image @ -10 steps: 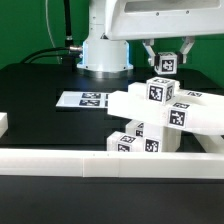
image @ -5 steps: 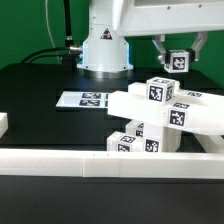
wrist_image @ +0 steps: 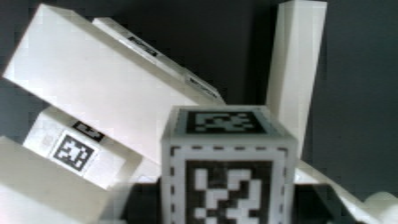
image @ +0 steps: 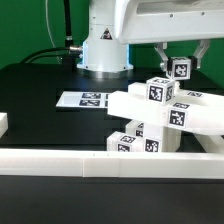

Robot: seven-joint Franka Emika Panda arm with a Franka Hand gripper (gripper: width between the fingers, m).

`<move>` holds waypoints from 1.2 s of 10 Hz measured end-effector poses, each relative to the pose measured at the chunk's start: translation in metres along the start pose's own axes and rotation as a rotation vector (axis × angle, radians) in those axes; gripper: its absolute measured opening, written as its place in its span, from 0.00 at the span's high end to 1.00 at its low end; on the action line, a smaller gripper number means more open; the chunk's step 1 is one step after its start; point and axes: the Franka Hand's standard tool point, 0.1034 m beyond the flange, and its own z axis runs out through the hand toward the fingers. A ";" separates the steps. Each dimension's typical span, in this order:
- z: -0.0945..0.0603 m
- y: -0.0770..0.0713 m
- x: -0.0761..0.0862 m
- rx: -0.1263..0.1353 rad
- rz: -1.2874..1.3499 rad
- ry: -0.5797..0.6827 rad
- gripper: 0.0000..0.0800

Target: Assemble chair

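My gripper point(image: 180, 60) hangs at the upper part of the exterior view's right, shut on a small white tagged block point(image: 181, 70). It holds the block in the air, above and slightly behind the pile of chair parts point(image: 160, 118), without touching it. That pile is made of flat white panels, square legs and tagged cubes stacked together. In the wrist view the held block point(wrist_image: 224, 165) fills the middle between the dark fingers of my gripper point(wrist_image: 228, 206). Below it lie a slanted panel point(wrist_image: 107, 70) and a long square leg point(wrist_image: 299, 60).
The marker board point(image: 85, 100) lies flat on the black table, to the left of the pile in the exterior view. A long white border rail point(image: 90, 165) runs along the front edge. The arm's base point(image: 103, 50) and cables point(image: 50, 52) stand at the back.
My gripper has carried the tagged block toward the exterior view's right and slightly lower. The pile of parts has not moved.
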 end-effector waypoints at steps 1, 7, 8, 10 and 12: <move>0.002 0.002 0.000 0.000 0.002 -0.003 0.64; 0.003 0.006 0.006 -0.001 0.008 0.000 0.64; 0.005 0.004 0.006 -0.001 0.007 -0.001 0.64; 0.007 0.003 0.005 -0.001 0.005 -0.005 0.64; 0.009 0.000 0.004 -0.001 0.002 -0.004 0.64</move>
